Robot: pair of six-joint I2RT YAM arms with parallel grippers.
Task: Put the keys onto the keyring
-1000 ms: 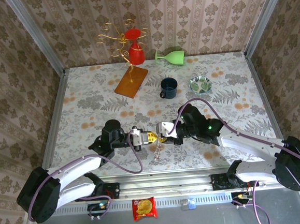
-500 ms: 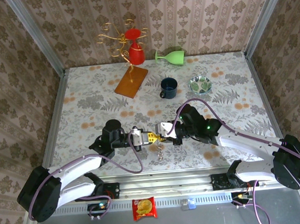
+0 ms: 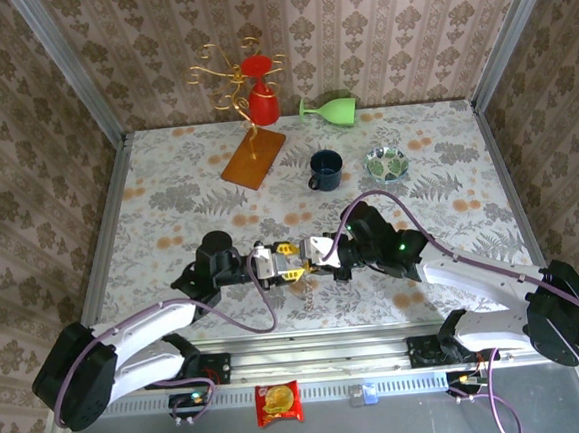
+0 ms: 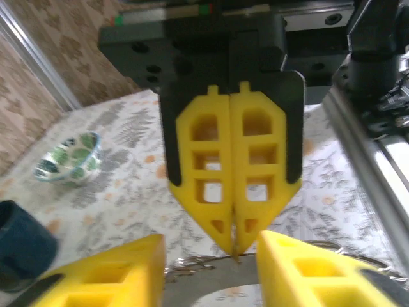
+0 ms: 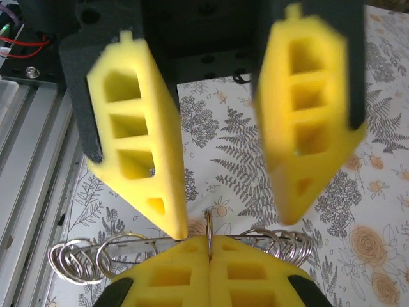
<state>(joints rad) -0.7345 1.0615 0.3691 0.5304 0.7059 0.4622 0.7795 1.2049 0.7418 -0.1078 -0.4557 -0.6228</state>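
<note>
Above the table's near middle, my two grippers meet tip to tip. My left gripper (image 3: 286,259) (image 4: 209,242) stands open, its yellow fingers (image 5: 137,147) spread to either side of the right one's tips. My right gripper (image 3: 316,260) (image 5: 209,240) is shut, pinching a small upright wire loop (image 5: 209,220). The grey flat keyring (image 4: 211,284) lies just under the tips and appears edge-on as a thin line (image 5: 134,238), with several small silvery loops (image 5: 77,262) strung along it. The keys (image 3: 306,291) hang in a small bunch below the grippers.
A dark blue mug (image 3: 325,170) and a small patterned bowl (image 3: 387,162) stand behind the grippers. A green glass (image 3: 328,109) lies at the back wall beside a gold wire stand (image 3: 254,157) with a red cup (image 3: 259,88). A snack packet (image 3: 279,402) lies beyond the front rail.
My left gripper, shut a second ago, has opened and let go. My right gripper has closed fully on the wire loop. Both arms have stayed almost in place.
</note>
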